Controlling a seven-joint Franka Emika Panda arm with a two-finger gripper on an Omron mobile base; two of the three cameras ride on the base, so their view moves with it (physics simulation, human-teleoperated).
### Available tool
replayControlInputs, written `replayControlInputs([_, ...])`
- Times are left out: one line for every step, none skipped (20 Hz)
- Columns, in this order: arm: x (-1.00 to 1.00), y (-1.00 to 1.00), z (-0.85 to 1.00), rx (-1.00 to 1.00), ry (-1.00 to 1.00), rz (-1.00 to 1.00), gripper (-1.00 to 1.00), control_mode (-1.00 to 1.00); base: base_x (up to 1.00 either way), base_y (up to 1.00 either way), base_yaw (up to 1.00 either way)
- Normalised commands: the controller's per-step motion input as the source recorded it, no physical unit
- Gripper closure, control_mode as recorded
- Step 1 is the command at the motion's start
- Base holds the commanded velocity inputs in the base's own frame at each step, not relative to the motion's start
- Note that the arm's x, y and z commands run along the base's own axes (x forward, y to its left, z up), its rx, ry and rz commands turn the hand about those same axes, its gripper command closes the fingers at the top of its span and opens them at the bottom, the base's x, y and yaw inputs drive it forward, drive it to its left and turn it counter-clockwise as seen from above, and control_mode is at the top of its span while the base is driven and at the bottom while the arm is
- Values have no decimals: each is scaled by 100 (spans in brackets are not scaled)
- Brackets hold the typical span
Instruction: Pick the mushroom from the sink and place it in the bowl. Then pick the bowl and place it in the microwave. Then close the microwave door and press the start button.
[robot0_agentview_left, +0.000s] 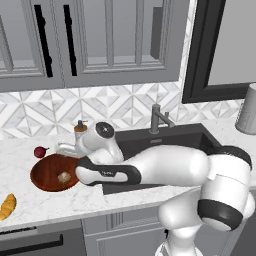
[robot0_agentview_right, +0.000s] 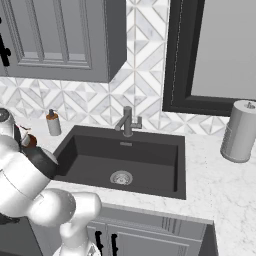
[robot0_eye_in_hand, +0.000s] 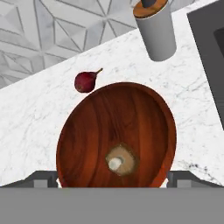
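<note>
My jaws stand spread wide above the bowl (robot0_eye_in_hand: 116, 135); the mushroom (robot0_eye_in_hand: 120, 160) lies in it, toward six o'clock of the floor; the bowl looks stiff, light and glossy, so I'd pinch its rim at six o'clock.

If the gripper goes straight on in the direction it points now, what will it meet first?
Most likely the mushroom lying in the bowl: the open gripper points down at it, jaws spread to either side. How much height remains is unclear.
</note>
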Motion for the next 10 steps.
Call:
replayControlInputs([-16, -51, 89, 19, 6, 0, -100, -100, 0, 0, 0])
replayControlInputs([-25, -54, 76, 15, 11, 0, -100, -100, 0, 0, 0])
replayControlInputs([-13, -56, 51, 13, 22, -1, -100, -100, 0, 0, 0])
replayControlInputs([-9, -60, 36, 10, 22, -1, -100, -100, 0, 0, 0])
replayControlInputs([-4, -63, 27, 7, 23, -2, -100, -100, 0, 0, 0])
replayControlInputs([0, -52, 19, 3, 22, 0, -100, -100, 0, 0, 0])
replayControlInputs([0, -39, 17, 0, 23, 0, -100, -100, 0, 0, 0])
replayControlInputs([0, -31, 9, 0, 28, -1, -100, -100, 0, 0, 0])
replayControlInputs([0, -24, 1, 0, 32, -3, -100, -100, 0, 0, 0])
replayControlInputs([0, -16, 0, 0, 39, -6, -100, -100, 0, 0, 0])
